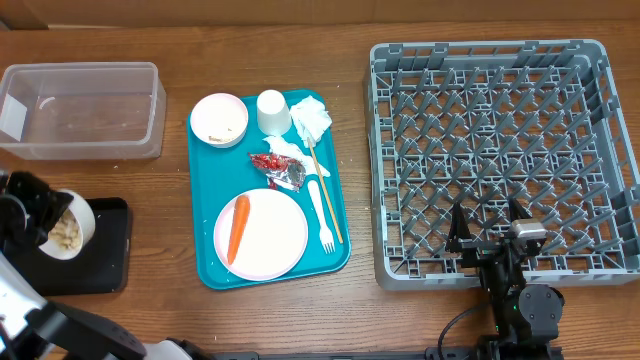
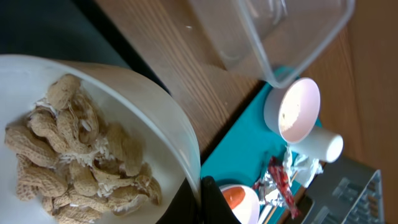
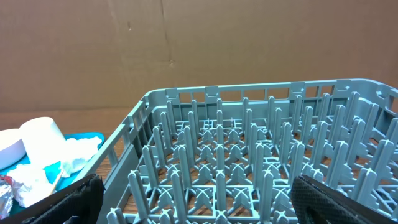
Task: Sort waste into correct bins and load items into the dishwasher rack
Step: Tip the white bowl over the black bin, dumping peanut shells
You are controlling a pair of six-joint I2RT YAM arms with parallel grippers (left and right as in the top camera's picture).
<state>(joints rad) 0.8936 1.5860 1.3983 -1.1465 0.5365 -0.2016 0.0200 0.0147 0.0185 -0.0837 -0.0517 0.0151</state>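
Note:
My left gripper [image 1: 47, 218] is shut on the rim of a small white bowl [image 1: 72, 228] of peanuts in their shells [image 2: 74, 149], held over the black tray [image 1: 100, 262]; its fingers [image 2: 200, 198] pinch the rim. The clear tub [image 1: 80, 110] stands behind. The teal tray [image 1: 205, 200] carries the second bowl [image 1: 218, 118], cup [image 1: 272, 110], napkins [image 1: 310, 118], foil wrapper [image 1: 278, 168], plate [image 1: 275, 240] with carrot [image 1: 238, 225], fork [image 1: 322, 215] and chopsticks [image 1: 325, 190]. My right gripper [image 1: 488, 225] is open and empty over the grey rack's [image 1: 500, 60] front edge.
The rack [image 3: 249, 162] fills the right wrist view, its pegs upright between my open fingers [image 3: 208, 199]; the cup [image 3: 43, 140] and napkins [image 3: 78, 155] show to its left. The left wrist view shows the tub [image 2: 280, 37], second bowl [image 2: 295, 109] and foil [image 2: 280, 180].

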